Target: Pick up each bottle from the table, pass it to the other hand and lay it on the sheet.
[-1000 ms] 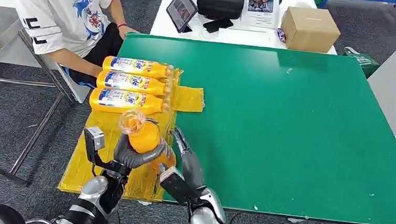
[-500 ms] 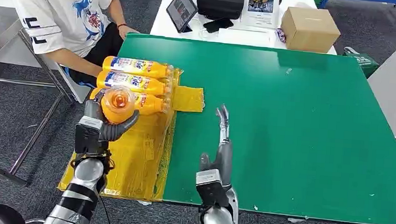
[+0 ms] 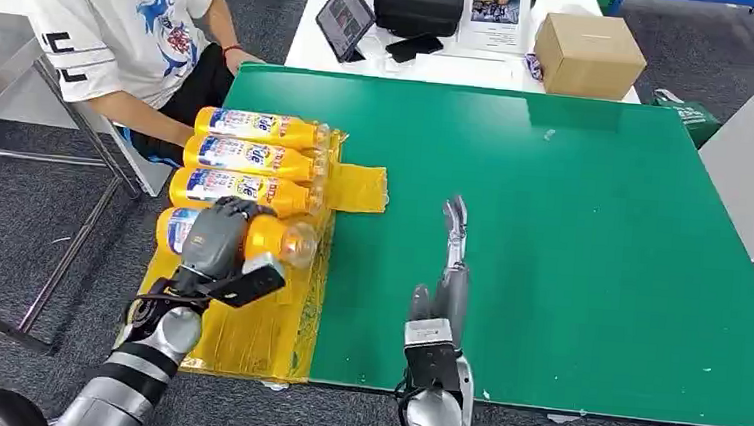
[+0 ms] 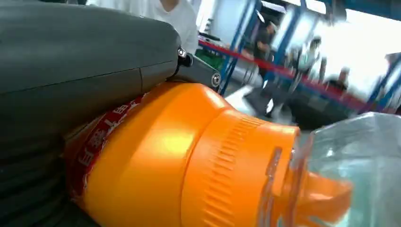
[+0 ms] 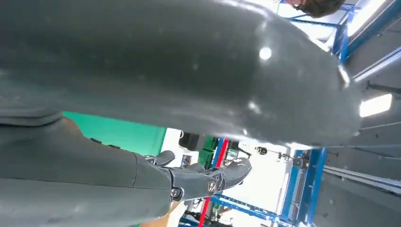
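Observation:
My left hand (image 3: 214,242) grips an orange bottle (image 3: 273,238) lying sideways low over the yellow sheet (image 3: 245,329), just in front of three more orange bottles (image 3: 248,158) laid in a row. Up close in the left wrist view, the bottle (image 4: 179,161) sits under my fingers (image 4: 85,52) with its clear cap to one side. My right hand (image 3: 450,263) stands over the green table (image 3: 572,237), fingers straight and apart, holding nothing. The right wrist view has those fingers (image 5: 203,179) stretched out.
A person in a white shirt (image 3: 125,25) sits at the table's far left corner, close to the bottle row. Beyond the green table a white table holds a tablet (image 3: 345,18), a black case (image 3: 420,3) and a cardboard box (image 3: 590,53).
My left hand has carried the bottle from upright at the handover down and sideways over the sheet beside the row. The right hand moved up and right, fingers still straight.

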You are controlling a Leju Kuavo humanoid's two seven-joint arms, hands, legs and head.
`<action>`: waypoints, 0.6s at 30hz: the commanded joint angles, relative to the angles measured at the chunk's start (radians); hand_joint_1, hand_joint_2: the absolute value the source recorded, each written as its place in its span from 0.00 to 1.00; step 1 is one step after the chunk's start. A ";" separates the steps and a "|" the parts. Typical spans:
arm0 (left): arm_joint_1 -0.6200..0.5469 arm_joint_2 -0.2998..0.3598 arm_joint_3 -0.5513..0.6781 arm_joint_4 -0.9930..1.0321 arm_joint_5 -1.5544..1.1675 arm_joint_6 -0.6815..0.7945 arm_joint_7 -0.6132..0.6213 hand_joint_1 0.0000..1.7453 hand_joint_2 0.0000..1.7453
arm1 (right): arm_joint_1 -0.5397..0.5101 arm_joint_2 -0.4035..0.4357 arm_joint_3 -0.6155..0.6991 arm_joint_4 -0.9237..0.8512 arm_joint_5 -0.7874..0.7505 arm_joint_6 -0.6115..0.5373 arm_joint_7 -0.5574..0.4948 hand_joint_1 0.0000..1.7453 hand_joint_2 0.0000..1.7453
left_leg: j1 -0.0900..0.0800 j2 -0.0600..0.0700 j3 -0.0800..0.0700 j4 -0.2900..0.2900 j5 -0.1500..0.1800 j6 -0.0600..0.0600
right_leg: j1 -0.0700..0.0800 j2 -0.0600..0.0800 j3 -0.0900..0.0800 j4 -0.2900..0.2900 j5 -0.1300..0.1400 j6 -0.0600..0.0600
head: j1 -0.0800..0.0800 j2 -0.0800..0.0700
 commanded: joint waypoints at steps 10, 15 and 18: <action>-0.180 0.138 -0.174 0.309 -0.131 -0.060 0.042 1.00 1.00 | -0.004 -0.020 -0.054 0.014 -0.034 0.039 -0.009 0.00 0.00 | 0.002 0.000 0.003 0.000 -0.001 -0.001 | 0.002 -0.001 0.004 -0.001 -0.001 -0.002 | 0.000 0.000; -0.227 0.155 -0.201 0.358 -0.104 -0.150 0.012 1.00 1.00 | -0.009 -0.010 -0.059 0.050 -0.064 0.079 -0.018 0.00 0.00 | 0.002 -0.001 0.001 0.000 0.000 -0.001 | 0.002 -0.001 0.002 0.000 0.000 -0.001 | 0.000 0.000; -0.228 0.143 -0.196 0.384 -0.050 -0.202 -0.013 1.00 1.00 | -0.014 -0.004 -0.054 0.070 -0.072 0.094 -0.020 0.00 0.00 | 0.002 0.000 0.001 0.000 0.000 -0.001 | 0.002 -0.001 0.002 -0.001 0.000 -0.001 | 0.000 0.000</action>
